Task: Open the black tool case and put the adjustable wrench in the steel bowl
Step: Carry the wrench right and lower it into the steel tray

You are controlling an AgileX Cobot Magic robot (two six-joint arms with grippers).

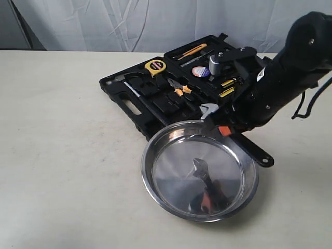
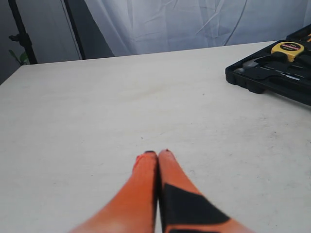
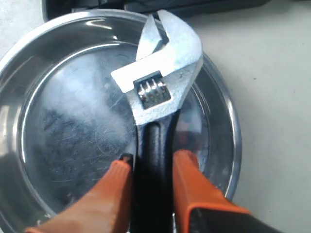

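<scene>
Wrench (image 3: 163,73) clamped in right gripper (image 3: 153,160) over bowl (image 1: 150,181); left gripper (image 2: 158,154) closed and empty.

Right gripper: orange fingers pressed on both sides of the black handle, silver head projecting forward above the bowl at its case-side rim, clear of the bowl floor, which mirrors it. Bowl: stands on the table (image 1: 62,155) just in front of the open tool case (image 1: 111,88), which lies flat with a yellow tape measure (image 1: 155,66) and orange-handled pliers (image 1: 180,89) in its trays. Left gripper: fingertips together, nothing between them, above bare table, well apart from the case. Surface: matte off-white tabletop with faint scuffs. Room: creased white cloth backdrop (image 1: 129,21) behind the table; a dark stand (image 2: 19,34) at its side in the left wrist view.
</scene>
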